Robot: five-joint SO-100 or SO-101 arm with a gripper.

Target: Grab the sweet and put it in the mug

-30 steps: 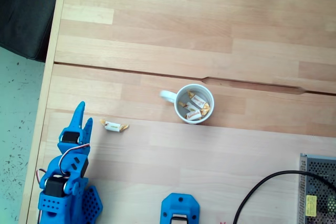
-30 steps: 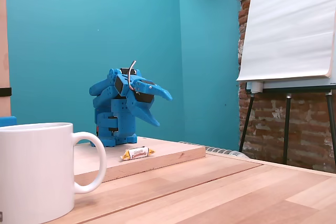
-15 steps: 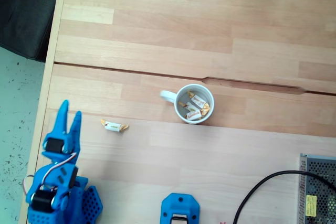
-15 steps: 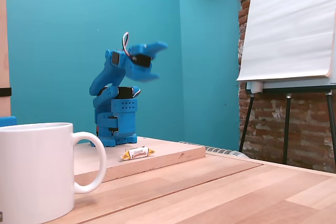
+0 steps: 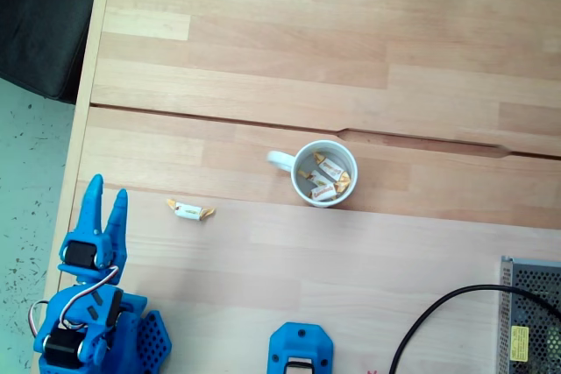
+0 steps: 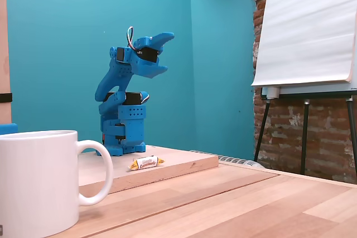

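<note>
A small wrapped sweet (image 5: 190, 210) with orange twisted ends lies on the wooden table, left of the mug; it also shows on the raised board (image 6: 146, 163). The white mug (image 5: 323, 172) stands mid-table, handle to the left, with several like sweets inside. It looms in the near left corner (image 6: 39, 182) of the low fixed view. My blue gripper (image 5: 104, 192) is at the table's left edge, raised high in the air (image 6: 164, 53), fingers parted and empty, well left of the sweet.
A blue part (image 5: 300, 349) sits at the bottom edge. A black cable (image 5: 438, 317) runs to a metal mesh box (image 5: 530, 317) at the bottom right. A groove (image 5: 307, 133) crosses the table. An easel with a white board (image 6: 309, 32) stands beside a brick wall.
The arm has lifted from a low forward droop to a raised pose and swung left toward the table edge. Sweet and mug have not moved.
</note>
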